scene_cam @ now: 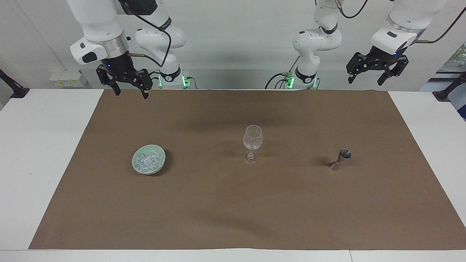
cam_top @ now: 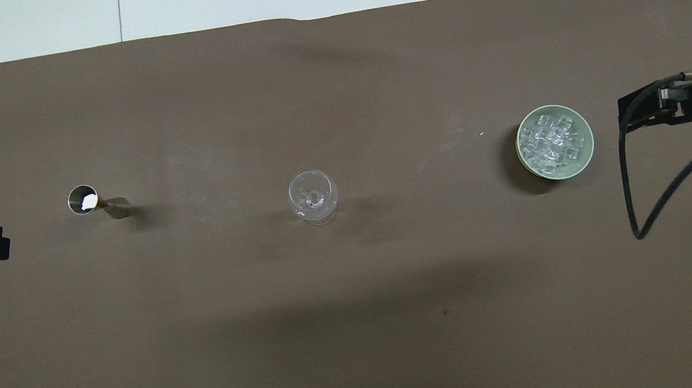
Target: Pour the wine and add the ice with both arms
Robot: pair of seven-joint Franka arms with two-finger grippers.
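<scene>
A clear wine glass (scene_cam: 252,143) (cam_top: 314,197) stands upright at the middle of the brown mat, with nothing visible in it. Toward the right arm's end sits a pale green bowl (scene_cam: 135,164) (cam_top: 586,154) holding the ice (scene_cam: 148,161) (cam_top: 553,140). Toward the left arm's end stands a small metal jigger (scene_cam: 340,159) (cam_top: 97,202); its mouth shows only a bright glint, so wine cannot be made out. My right gripper (scene_cam: 131,92) hangs open and empty over the mat's end by the bowl. My left gripper (scene_cam: 366,80) also hangs open and empty, over the mat's end by the jigger.
The brown mat (scene_cam: 233,211) covers most of the white table (scene_cam: 36,145). A black cable (cam_top: 639,203) loops down from the right arm's wrist beside the bowl. Black clamp stands (scene_cam: 12,89) (scene_cam: 449,91) sit at the table's two corners by the robots.
</scene>
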